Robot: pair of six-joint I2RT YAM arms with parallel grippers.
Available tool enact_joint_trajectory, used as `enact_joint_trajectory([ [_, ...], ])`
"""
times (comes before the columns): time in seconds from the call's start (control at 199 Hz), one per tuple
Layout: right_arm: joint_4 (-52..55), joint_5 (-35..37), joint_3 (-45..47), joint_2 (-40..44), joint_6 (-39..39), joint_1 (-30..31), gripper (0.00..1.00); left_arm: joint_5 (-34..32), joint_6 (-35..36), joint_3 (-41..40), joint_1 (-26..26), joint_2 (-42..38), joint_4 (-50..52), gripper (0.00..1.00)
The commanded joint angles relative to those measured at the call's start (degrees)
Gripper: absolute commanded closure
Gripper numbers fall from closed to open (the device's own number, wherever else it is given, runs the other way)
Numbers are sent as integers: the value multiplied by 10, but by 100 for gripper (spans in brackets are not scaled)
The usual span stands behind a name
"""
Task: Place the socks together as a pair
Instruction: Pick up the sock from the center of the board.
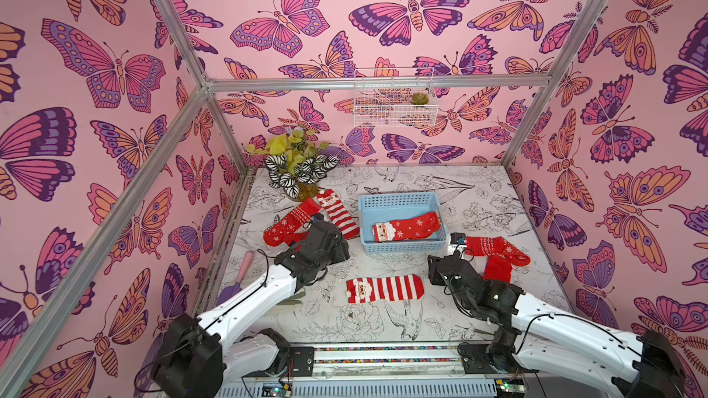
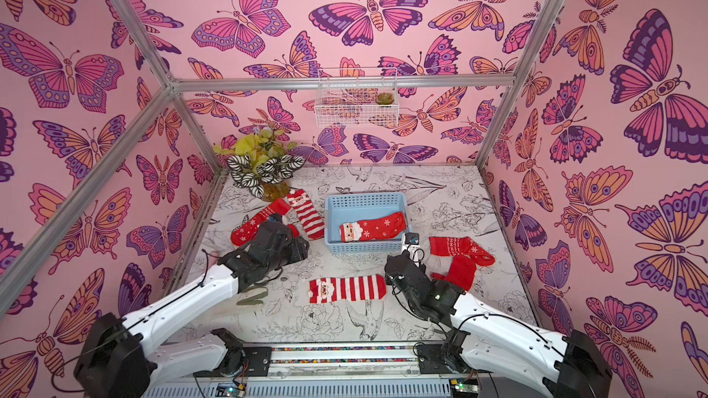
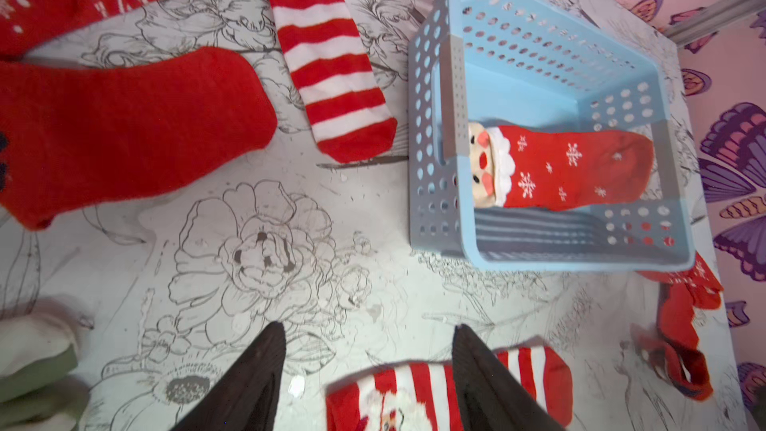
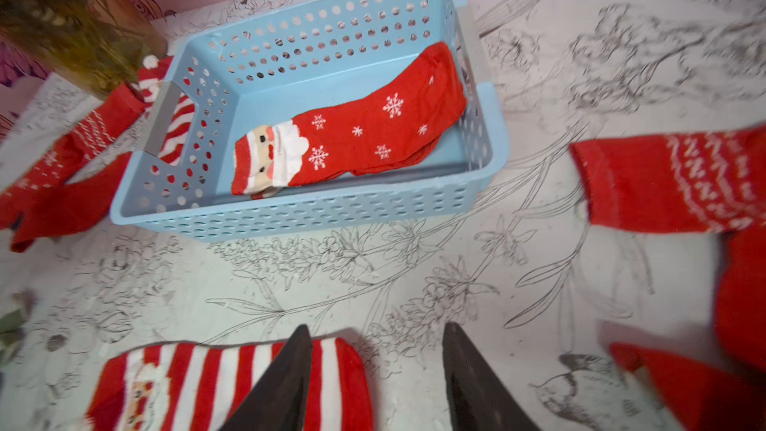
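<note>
Sock in basket (image 1: pixel 406 227) (image 4: pixel 352 134): red with white snowflakes, with a Santa face and white beard at one end. Its long axis runs along the basket (image 1: pixel 398 197), parallel to the near edge of the surface (image 1: pixel 383 323). The Santa end points toward the left edge and the other end is propped up the basket's right wall. The basket sits mid-surface, nearer the far edge.
Near striped sock (image 1: pixel 385 289) (image 2: pixel 346 289): red and white bands with a Santa face. It lies flat by the middle of the near edge with its long axis parallel to that edge, Santa end left and red toe right.
Far striped sock (image 1: pixel 339 214) (image 3: pixel 327 64): same look, just left of the basket. Its Santa end points toward the far-left corner by the plant (image 1: pixel 297 170) and its toe toward the near edge, slightly slanted.
Left patterned sock (image 1: pixel 291 222): red with white knit bands and snowflakes. It lies slanted, one end beside the far striped sock and the other toward the left edge.
Left plain sock (image 3: pixel 124 130): plain red with dark marks at one end, beside the patterned one.
Right patterned sock (image 1: pixel 498 248) (image 4: pixel 671 184): near the right edge, with its cuff toward the basket.
Right plain sock (image 1: pixel 498 269): red and crumpled, touching the patterned one on its near side.
Left claw (image 3: pixel 369 327): jaws apart with nothing between them, above the surface between the left socks and the near striped sock.
Right claw (image 4: pixel 377 326): jaws apart and empty, above the surface by the near striped sock's toe.
</note>
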State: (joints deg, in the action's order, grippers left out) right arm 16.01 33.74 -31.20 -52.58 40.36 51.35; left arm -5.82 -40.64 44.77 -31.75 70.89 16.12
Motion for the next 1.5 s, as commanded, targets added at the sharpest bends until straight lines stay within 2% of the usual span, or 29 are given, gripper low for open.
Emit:
enact_joint_trajectory([
  [0.0, 15, 45, -37, -14, -106, -4, 48, 14, 49, 37, 16, 77, -20, 39],
  [0.1, -3, 60, -26, -30, -151, -4, 48, 27, 70, 81, 26, 150, -28, 39],
  [0.191, -41, 98, 6, -48, -157, -4, 49, 20, 70, 108, 45, 196, -28, 39],
  [0.281, -65, 67, 12, -62, -179, -4, 49, 4, 66, 122, 66, 225, -35, 39],
  [0.376, -58, 37, 4, -72, -168, -4, 50, 23, 71, 141, 84, 257, -51, 40],
  [0.467, -53, 41, 4, -79, -161, -4, 50, 34, 70, 166, 94, 289, -50, 42],
  [0.703, -63, 34, 12, -72, -162, -3, 53, 77, 44, 202, 101, 355, -51, 54],
  [0.888, -74, 16, 9, -88, -160, -4, 54, 80, 31, 204, 101, 372, -52, 55],
  [1.23, -83, 44, 20, -74, -151, -4, 57, 89, 17, 207, 101, 393, -51, 57],
  [1.345, -86, 45, 23, -70, -152, -4, 57, 96, 17, 210, 103, 398, -51, 60],
  [1.395, -83, 46, 20, -72, -151, -4, 58, 99, 12, 209, 102, 398, -51, 66],
  [1.435, -77, 47, 17, -73, -151, -4, 60, 101, 8, 207, 102, 397, -51, 70],
  [1.496, -70, 54, 15, -70, -150, -1, 63, 105, -1, 203, 101, 396, -52, 70],
])
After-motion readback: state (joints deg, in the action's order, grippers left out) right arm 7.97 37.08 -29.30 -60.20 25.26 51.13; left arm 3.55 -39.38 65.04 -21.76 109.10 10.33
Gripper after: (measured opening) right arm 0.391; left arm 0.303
